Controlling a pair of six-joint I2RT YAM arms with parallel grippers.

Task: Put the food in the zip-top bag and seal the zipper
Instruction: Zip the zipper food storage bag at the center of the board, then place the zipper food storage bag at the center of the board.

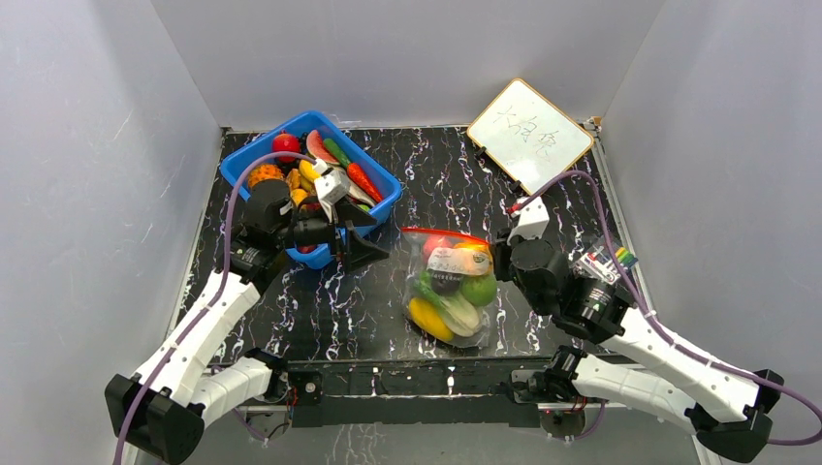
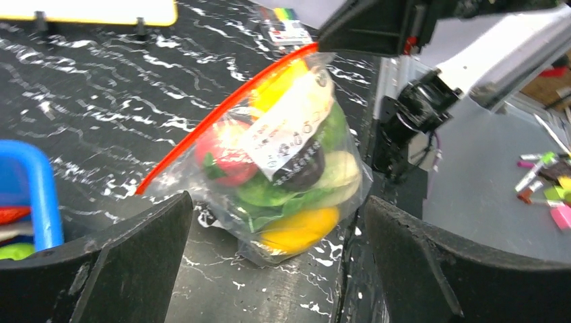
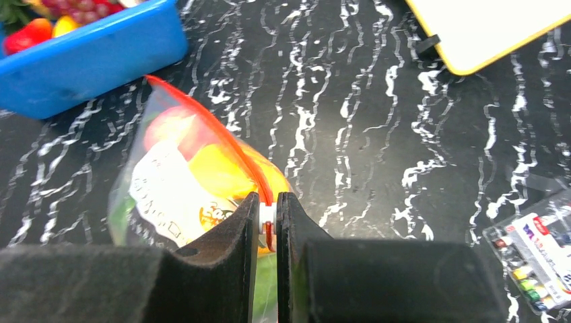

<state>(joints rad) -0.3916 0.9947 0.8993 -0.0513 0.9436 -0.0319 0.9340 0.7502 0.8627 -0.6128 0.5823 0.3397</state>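
Note:
The zip-top bag [image 1: 451,286] is held up over mid-table, holding food [image 1: 448,298]: yellow, green, dark and red pieces behind a white label. Its red-orange zipper [image 1: 444,233] runs along the far edge. My right gripper [image 1: 497,260] is shut on the zipper's right end, with a white slider and the red strip pinched between its jaws [image 3: 268,208]. My left gripper [image 1: 371,235] hangs open to the left of the bag, apart from it. In the left wrist view the bag [image 2: 283,161] stands beyond the wide-spread fingers [image 2: 135,256], and nothing is between them.
A blue bin [image 1: 386,197] with more toy food sits at the back left, just behind my left gripper. A whiteboard [image 1: 528,131] leans at the back right. A pack of markers [image 1: 606,262] lies by the right arm. White walls enclose the table.

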